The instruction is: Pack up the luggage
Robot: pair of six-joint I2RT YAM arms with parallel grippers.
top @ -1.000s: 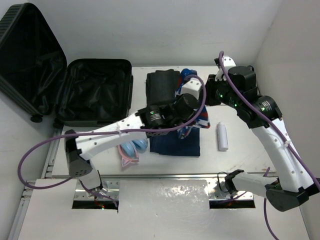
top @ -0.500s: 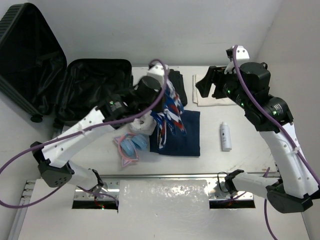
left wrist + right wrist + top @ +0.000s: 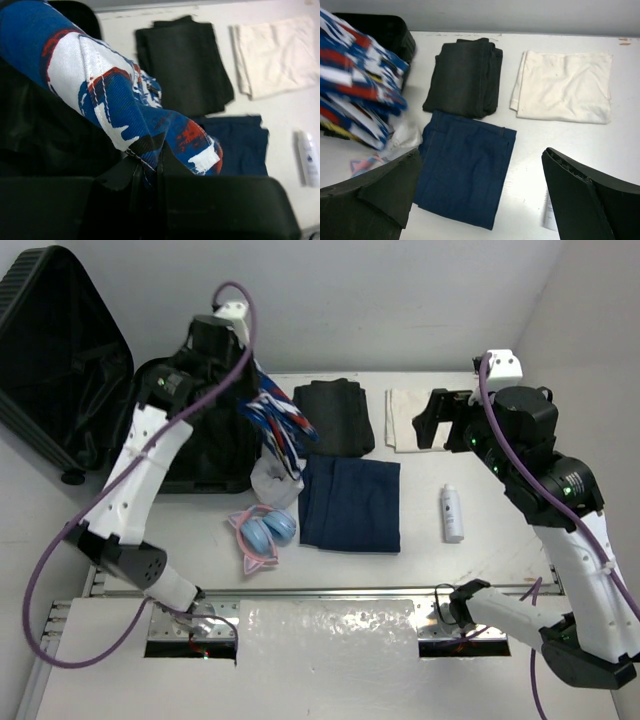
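the luggage (image 3: 215, 440) lies open at far left; swing the patterned garment (image 3: 282, 425), hanging just outside its rim, fully above the lining before release. your left gripper (image 3: 148, 170) pinches that cloth tight; the right gripper (image 3: 480, 192) gapes empty.

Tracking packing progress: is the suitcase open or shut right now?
Open. The luggage lies with black lining exposed, its lid stands against the wall; a patterned garment hangs above its edge.
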